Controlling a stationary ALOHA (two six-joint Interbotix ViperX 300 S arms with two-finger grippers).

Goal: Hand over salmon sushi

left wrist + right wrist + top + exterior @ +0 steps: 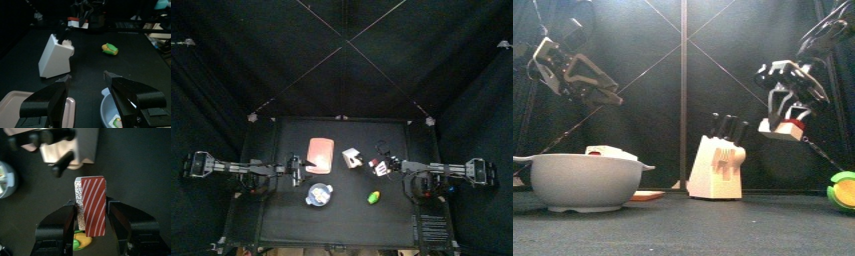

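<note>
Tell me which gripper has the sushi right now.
The right gripper: the salmon sushi, red-striped top and white rice, sits clamped between its jaws above the table. The left gripper hangs open, holding nothing.

Red-and-white striped salmon sushi, cream knife block with black handles, grey-white bowl.

The black counter carries a knife block near its middle, a blue-white bowl beside a salmon-pink board, and a small green piece.
</note>
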